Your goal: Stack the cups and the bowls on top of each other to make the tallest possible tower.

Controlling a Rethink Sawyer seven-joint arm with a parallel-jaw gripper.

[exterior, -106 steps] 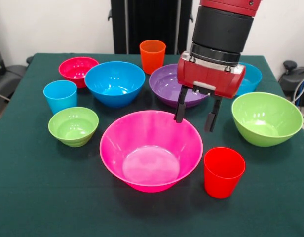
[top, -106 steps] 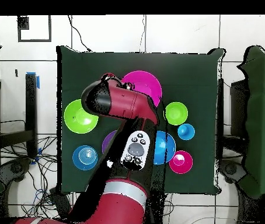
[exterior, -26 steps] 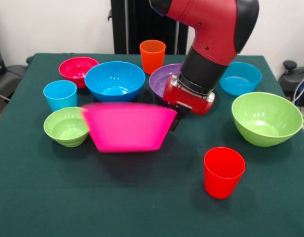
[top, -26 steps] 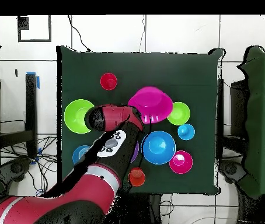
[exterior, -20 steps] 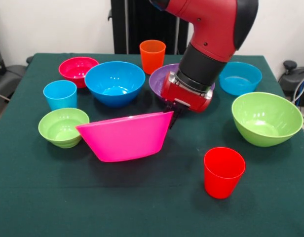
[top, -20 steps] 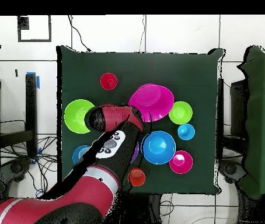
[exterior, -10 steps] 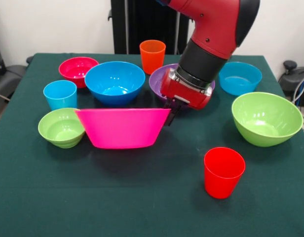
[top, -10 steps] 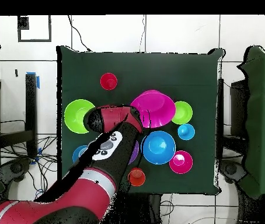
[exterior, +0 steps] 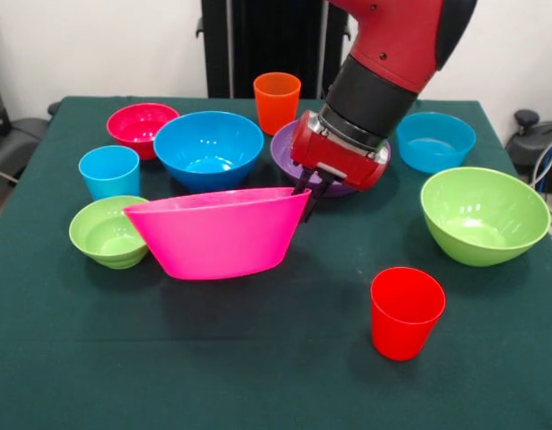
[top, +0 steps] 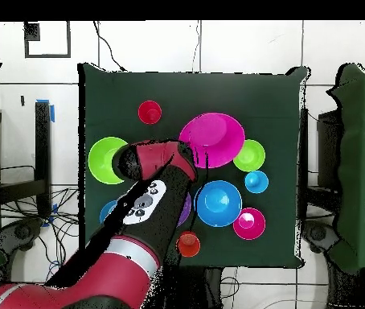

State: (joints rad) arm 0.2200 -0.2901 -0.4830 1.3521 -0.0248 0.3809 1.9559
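My gripper (exterior: 309, 195) is shut on the right rim of the big hot pink bowl (exterior: 218, 235), which hangs tilted just above the green cloth, its held side higher. From overhead, the pink bowl (top: 212, 139) lies beside the small lime bowl (top: 250, 154), with the gripper (top: 195, 157) at its edge. Behind stand the blue bowl (exterior: 208, 148), the crimson bowl (exterior: 142, 124), the orange cup (exterior: 276, 100) and the purple bowl (exterior: 289, 150), half hidden by my wrist. The light blue cup (exterior: 109, 172) and small lime bowl (exterior: 106, 231) sit left. No tower is in view.
The red cup (exterior: 406, 311) stands alone at the front right. A large lime bowl (exterior: 484, 213) and a second blue bowl (exterior: 435, 139) sit along the right side. Chairs flank the table (top: 282, 105) in the overhead view.
The gripper, open over the pink bowl's rim five seconds ago, now holds it. The bowl has been lifted and carried left in the front view, and has risen and tilted a little since.
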